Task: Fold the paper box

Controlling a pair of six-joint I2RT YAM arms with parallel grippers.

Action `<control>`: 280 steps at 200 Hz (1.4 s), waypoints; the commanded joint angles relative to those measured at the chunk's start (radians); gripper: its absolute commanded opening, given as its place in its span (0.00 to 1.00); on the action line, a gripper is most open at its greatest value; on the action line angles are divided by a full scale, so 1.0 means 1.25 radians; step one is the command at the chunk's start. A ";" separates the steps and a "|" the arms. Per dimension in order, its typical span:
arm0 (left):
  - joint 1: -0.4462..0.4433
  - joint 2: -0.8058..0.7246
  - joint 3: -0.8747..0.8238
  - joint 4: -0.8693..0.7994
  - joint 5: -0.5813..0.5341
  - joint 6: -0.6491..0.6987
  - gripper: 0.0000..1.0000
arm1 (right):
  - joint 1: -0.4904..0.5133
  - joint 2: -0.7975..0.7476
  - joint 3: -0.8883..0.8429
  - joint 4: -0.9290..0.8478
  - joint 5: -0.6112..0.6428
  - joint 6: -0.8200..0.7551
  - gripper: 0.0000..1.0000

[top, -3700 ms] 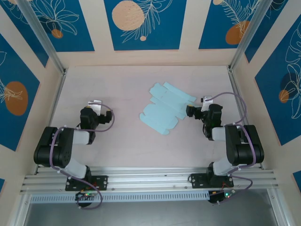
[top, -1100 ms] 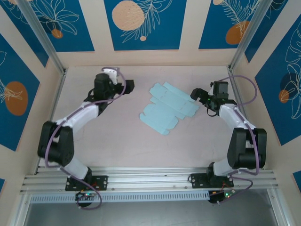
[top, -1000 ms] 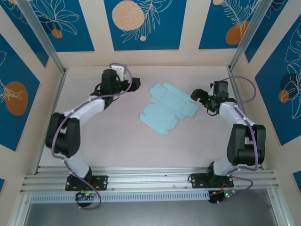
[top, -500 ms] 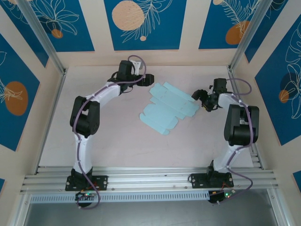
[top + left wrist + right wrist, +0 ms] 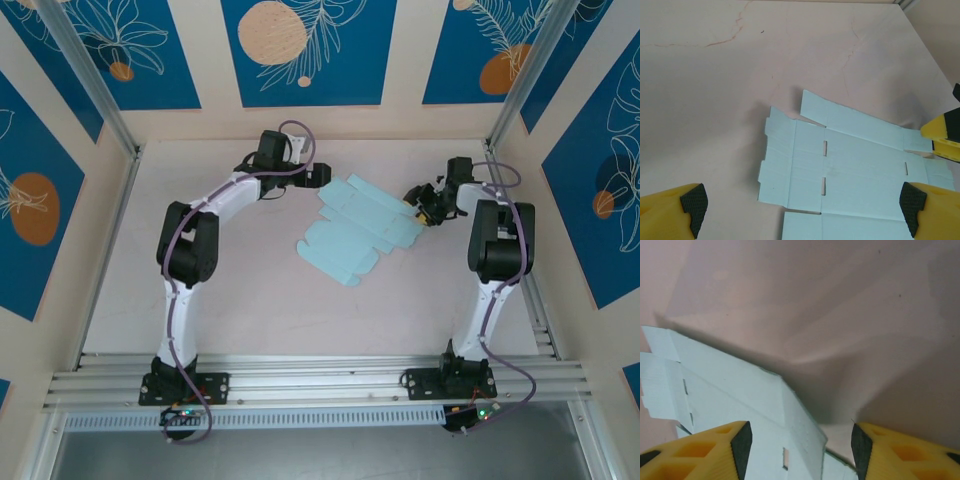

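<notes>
While flat, one paper box point(image 5: 355, 230); two pincers agape: left pincer point(image 5: 803, 202), right pincer point(image 5: 800, 440).

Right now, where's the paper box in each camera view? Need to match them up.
Top external: paper box flat on the table, centre of frame, slightly right.
Left wrist: paper box lower centre-right, cut off by the bottom edge.
Right wrist: paper box lower left, cut off at left and bottom.
Shared landmark: narrow slits in the card, in both wrist views; too small to tell from above.
</notes>
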 commanded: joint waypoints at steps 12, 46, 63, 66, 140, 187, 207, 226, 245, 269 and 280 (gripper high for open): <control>-0.005 -0.026 0.029 -0.047 -0.001 0.048 1.00 | 0.019 0.041 0.039 -0.027 -0.060 0.007 0.54; -0.002 -0.068 0.011 -0.068 -0.024 0.074 1.00 | 0.046 0.062 0.073 -0.024 -0.066 -0.003 0.37; 0.004 -0.095 -0.011 -0.067 -0.033 0.083 1.00 | 0.054 0.062 0.093 -0.028 -0.074 -0.011 0.25; 0.006 -0.102 -0.015 -0.065 -0.032 0.084 1.00 | 0.056 0.061 0.097 -0.029 -0.075 -0.013 0.23; 0.103 -0.292 -0.136 -0.086 0.064 0.206 1.00 | 0.113 -0.074 0.127 -0.020 -0.132 -0.101 0.00; 0.153 -0.514 -0.294 -0.049 0.036 0.270 1.00 | 0.191 -0.176 0.155 -0.061 -0.110 -0.164 0.00; 0.160 -0.616 -0.392 0.028 -0.022 0.261 1.00 | 0.227 -0.214 0.163 -0.077 -0.091 -0.196 0.00; 0.163 -0.703 -0.496 0.107 -0.036 0.298 1.00 | 0.258 -0.255 0.154 -0.074 -0.079 -0.231 0.00; 0.164 -0.771 -0.560 0.129 -0.036 0.348 1.00 | 0.294 -0.292 0.132 -0.063 -0.058 -0.285 0.00; 0.165 -0.820 -0.607 0.135 -0.017 0.390 1.00 | 0.331 -0.333 0.100 -0.046 -0.038 -0.351 0.00; 0.167 -0.826 -0.607 0.121 0.007 0.406 1.00 | 0.339 -0.348 0.087 -0.035 -0.044 -0.372 0.00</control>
